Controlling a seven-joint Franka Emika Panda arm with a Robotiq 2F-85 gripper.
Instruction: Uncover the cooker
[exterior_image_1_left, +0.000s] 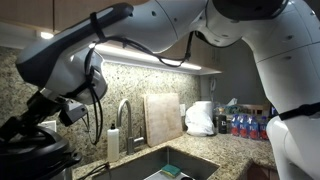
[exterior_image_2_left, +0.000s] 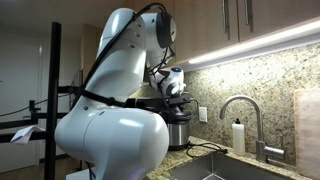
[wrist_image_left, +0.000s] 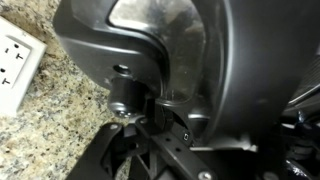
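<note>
The cooker stands on the granite counter against the backsplash, lid on, near a wall outlet. The gripper is right at the black lid (which fills the wrist view). Whether its fingers clasp anything cannot be told.

no text, brand or number you can read. labels on the bottles are too small and blurred; the cooker gives you no legible marking in the wrist view.
</note>
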